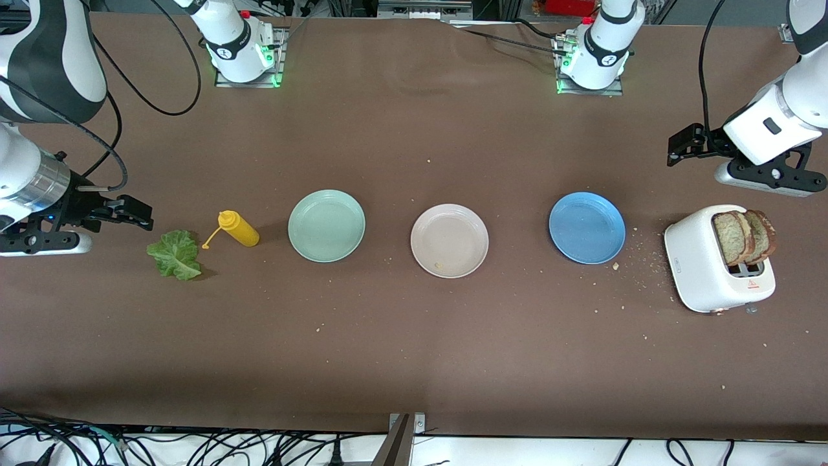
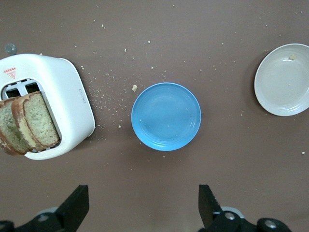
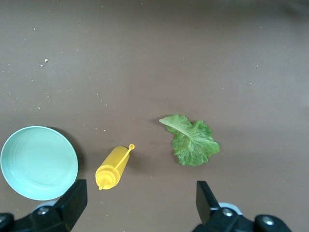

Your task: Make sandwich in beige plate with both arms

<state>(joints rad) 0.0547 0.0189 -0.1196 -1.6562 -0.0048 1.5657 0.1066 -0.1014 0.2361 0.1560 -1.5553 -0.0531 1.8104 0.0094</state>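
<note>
Front view shows three plates in a row across the brown counter point(image 1: 414, 362): a mint-green plate point(image 1: 326, 226) toward the right arm's end, the beige plate point(image 1: 449, 240) in the middle, bare but for a crumb or two, and a blue plate point(image 1: 587, 227) toward the left arm's end. A white toaster point(image 1: 702, 272) stands upright near the left arm's end, well apart from the beige plate, with two slices of brown toast point(image 1: 744, 236) sticking out of its slots; crumbs are scattered on the counter between it and the blue plate. At the right arm's end, a ruffled green lettuce leaf point(image 1: 174, 254) lies flat just beside a yellow squeeze bottle point(image 1: 237, 228), which stands upright next to the mint-green plate. The left tool point(image 1: 684, 144) hangs in the air above the counter by the toaster, its fingers spread wide and holding nothing. The right tool point(image 1: 132, 212) hangs above the counter by the lettuce leaf, likewise spread wide and empty.
</note>
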